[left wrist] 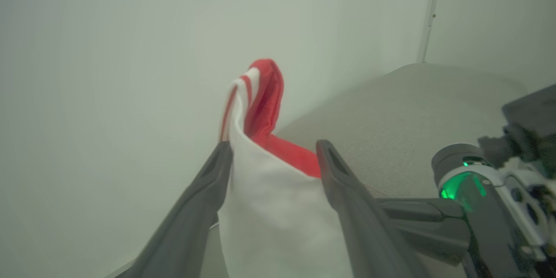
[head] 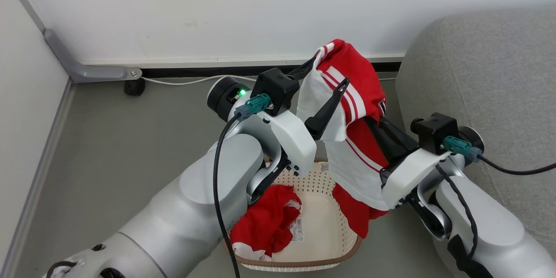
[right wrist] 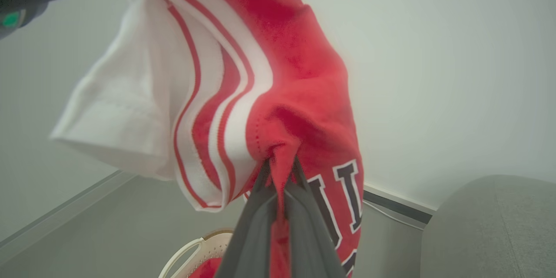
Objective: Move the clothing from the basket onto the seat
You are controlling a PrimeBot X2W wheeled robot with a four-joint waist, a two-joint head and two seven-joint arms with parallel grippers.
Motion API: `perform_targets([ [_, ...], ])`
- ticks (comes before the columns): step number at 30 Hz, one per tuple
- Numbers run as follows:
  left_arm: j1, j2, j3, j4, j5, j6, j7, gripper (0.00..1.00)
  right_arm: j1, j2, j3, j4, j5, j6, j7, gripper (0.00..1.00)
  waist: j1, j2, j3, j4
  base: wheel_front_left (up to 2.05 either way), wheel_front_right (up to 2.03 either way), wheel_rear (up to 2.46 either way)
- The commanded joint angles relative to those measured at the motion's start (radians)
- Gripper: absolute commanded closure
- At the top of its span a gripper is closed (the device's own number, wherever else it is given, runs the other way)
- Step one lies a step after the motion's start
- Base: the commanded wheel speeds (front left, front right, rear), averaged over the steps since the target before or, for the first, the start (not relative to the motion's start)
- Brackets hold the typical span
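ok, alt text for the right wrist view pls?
The right gripper, fingers shut, pinches a fold of a red jersey with a white sleeve and stripes, held up before a pale wall. Below, part of the basket and a corner of the grey sofa show.

silver arms [head: 195, 217], white wrists [head: 293, 139], teal plugs [head: 257, 104], dark pincer fingers [head: 325, 110].

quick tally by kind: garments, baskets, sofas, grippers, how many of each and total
garments: 2, the lifted garment and the basket garment
basket: 1
sofa: 1
grippers: 2, left gripper and right gripper
total: 6
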Motion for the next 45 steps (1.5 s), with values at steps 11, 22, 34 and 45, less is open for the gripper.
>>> perform_targets([
  [11,0.053,0.015,0.088,0.084,0.033,-0.069,-0.009,0.0,0.063,-0.024,-0.049,-0.087,0.002,0.007,-0.006,1.0,0.0,0.0,-0.017,-0.093,0.0,0.0,0.0],
  [22,0.077,0.015,0.141,0.11,0.068,-0.089,-0.009,0.0,0.086,-0.042,-0.084,-0.142,0.008,0.007,-0.006,1.0,0.0,0.0,-0.02,-0.185,0.0,0.0,0.0],
  [34,0.126,0.015,0.195,0.085,0.11,-0.105,-0.009,0.0,0.092,-0.049,-0.091,-0.183,0.018,0.007,-0.006,1.0,0.0,0.0,-0.036,-0.306,0.0,0.0,0.0],
  [45,0.19,0.015,0.268,0.069,0.153,-0.112,-0.009,0.0,0.112,-0.067,-0.163,-0.249,0.024,0.007,-0.006,1.0,0.0,0.0,-0.04,-0.433,0.0,0.0,0.0],
])
